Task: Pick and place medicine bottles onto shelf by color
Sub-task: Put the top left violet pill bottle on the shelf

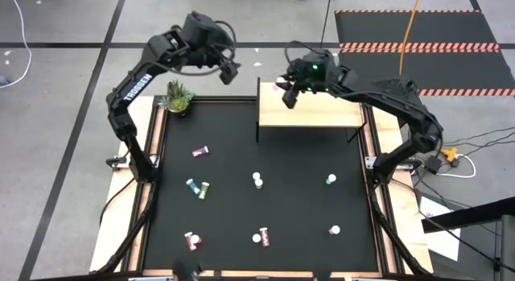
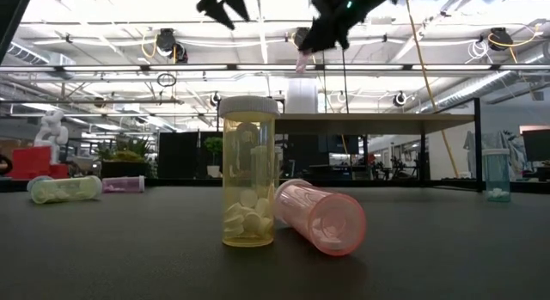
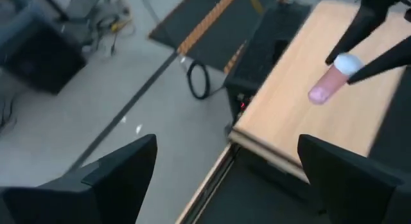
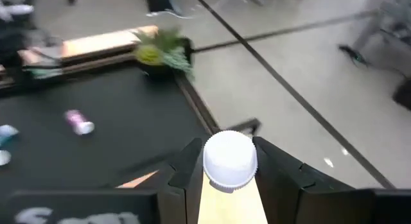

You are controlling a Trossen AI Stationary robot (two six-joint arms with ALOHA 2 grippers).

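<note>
**Pink bottle held over the shelf's corner**

The black table (image 1: 257,216), matte and edged in wood, carries everything. Along its far edge stands the shelf (image 1: 322,113), a flat rectangle of pale, smooth wood, its top bare, so sorting seems barely begun. The right gripper (image 1: 287,91) hangs above the shelf's far-left corner, fingers clamped on a pink bottle (image 3: 329,83). It grips just under the round white cap (image 4: 230,159), which likely keeps the slim cylinder hanging straight for an upright set-down. The left gripper (image 1: 228,72) waits beyond the table's far edge, near the potted plant (image 1: 178,97) at the far-left corner, its fingers spread and empty. The other bottles lie scattered across the table's middle and near edge: translucent plastic, some upright like the yellow bottle (image 2: 248,171), some tipped on their sides.
</note>
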